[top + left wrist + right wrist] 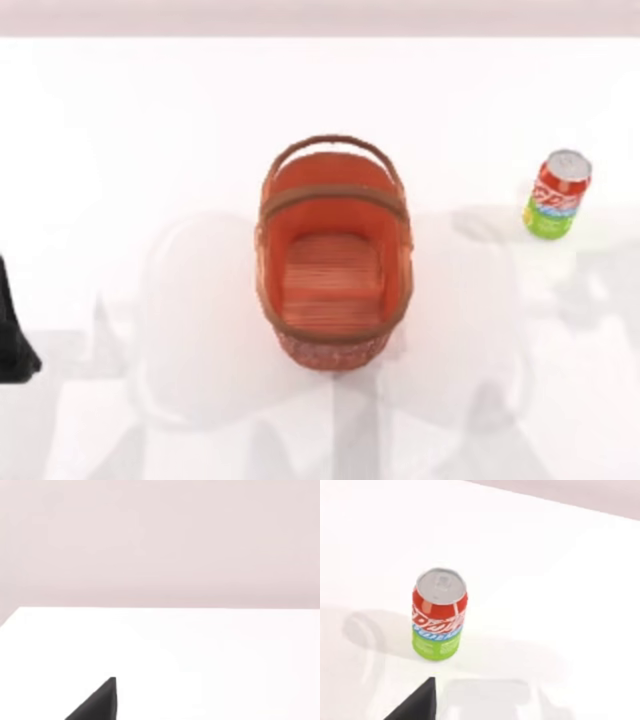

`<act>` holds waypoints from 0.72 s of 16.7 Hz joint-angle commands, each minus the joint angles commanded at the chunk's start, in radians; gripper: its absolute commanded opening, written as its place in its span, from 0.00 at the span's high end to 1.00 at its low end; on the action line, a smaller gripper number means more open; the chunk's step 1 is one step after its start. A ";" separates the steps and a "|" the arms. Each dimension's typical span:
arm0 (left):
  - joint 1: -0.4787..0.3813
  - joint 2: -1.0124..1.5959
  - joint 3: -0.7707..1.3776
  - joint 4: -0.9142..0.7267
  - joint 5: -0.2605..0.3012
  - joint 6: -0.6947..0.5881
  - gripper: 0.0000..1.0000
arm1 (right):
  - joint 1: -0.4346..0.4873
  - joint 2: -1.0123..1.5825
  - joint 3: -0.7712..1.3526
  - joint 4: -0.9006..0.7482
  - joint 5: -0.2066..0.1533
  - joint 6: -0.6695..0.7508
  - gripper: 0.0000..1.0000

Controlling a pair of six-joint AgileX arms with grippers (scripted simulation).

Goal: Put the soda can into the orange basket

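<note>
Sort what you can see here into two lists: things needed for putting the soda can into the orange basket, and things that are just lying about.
Belongs to the job:
- soda can, upright on the table's right side
- orange basket, mid-table, nothing in it
- right arm's camera looks down at the can

Just lying about:
- nothing else on the white table
- left arm, parked at the left edge

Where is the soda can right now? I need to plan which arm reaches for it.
In the top view the soda can stands upright on the table's right side, well apart from the orange basket at the centre; the right wrist view shows it close by.
</note>
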 joint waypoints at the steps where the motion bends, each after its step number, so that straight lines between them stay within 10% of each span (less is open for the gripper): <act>1: 0.000 0.000 0.000 0.000 0.000 0.000 0.00 | 0.008 0.107 0.096 -0.062 0.002 -0.025 0.00; 12: 0.000 0.000 0.000 0.000 0.000 0.000 0.00 | 0.091 1.280 1.147 -0.716 0.015 -0.289 0.00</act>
